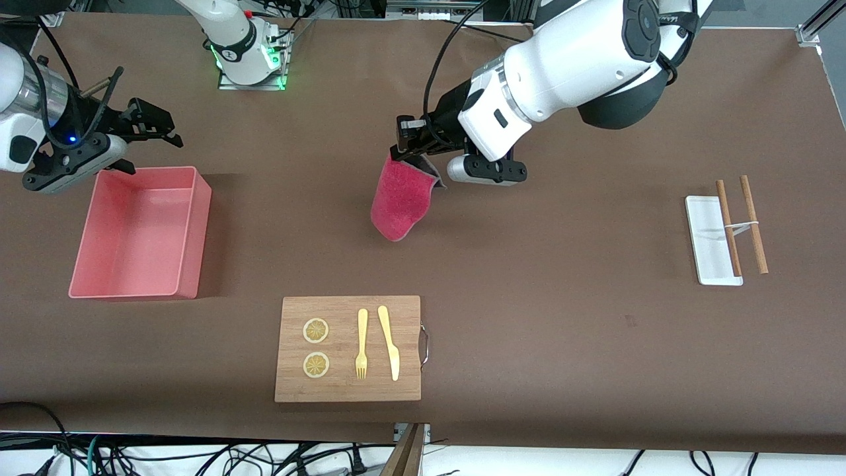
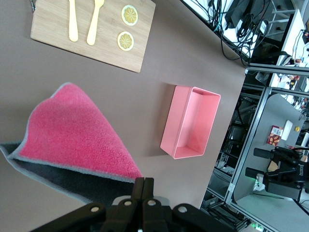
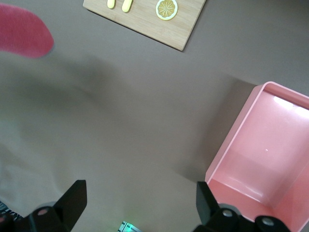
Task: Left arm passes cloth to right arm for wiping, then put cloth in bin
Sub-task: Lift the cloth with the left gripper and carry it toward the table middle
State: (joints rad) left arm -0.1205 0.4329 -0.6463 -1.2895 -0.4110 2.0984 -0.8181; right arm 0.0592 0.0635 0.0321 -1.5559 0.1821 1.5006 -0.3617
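Your right gripper [image 1: 155,129] hangs with its fingers spread wide, holding nothing, over the table just beside the bin [image 1: 139,233]. Mid-table, your left gripper [image 1: 403,149] is pinched tight on the cloth [image 1: 401,198], which dangles in the air. The board [image 1: 348,348] sits nearer the front camera.

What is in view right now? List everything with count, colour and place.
Magenta-pink terry cloth: 1, grey underside, hanging from the left gripper over mid-table.
Pale pink plastic bin: 1, toward the right arm's end.
Wooden cutting board: 1, tan, nearest the front camera.
Lemon slices: 2, yellow, on board.
Fork and knife: 1 each, yellow, on board.
White flat tray: 1, toward the left arm's end.
Brown chopsticks: 2, one on the tray.
Left gripper: black, shut on cloth.
Right gripper: black, open, above the bin's rim.
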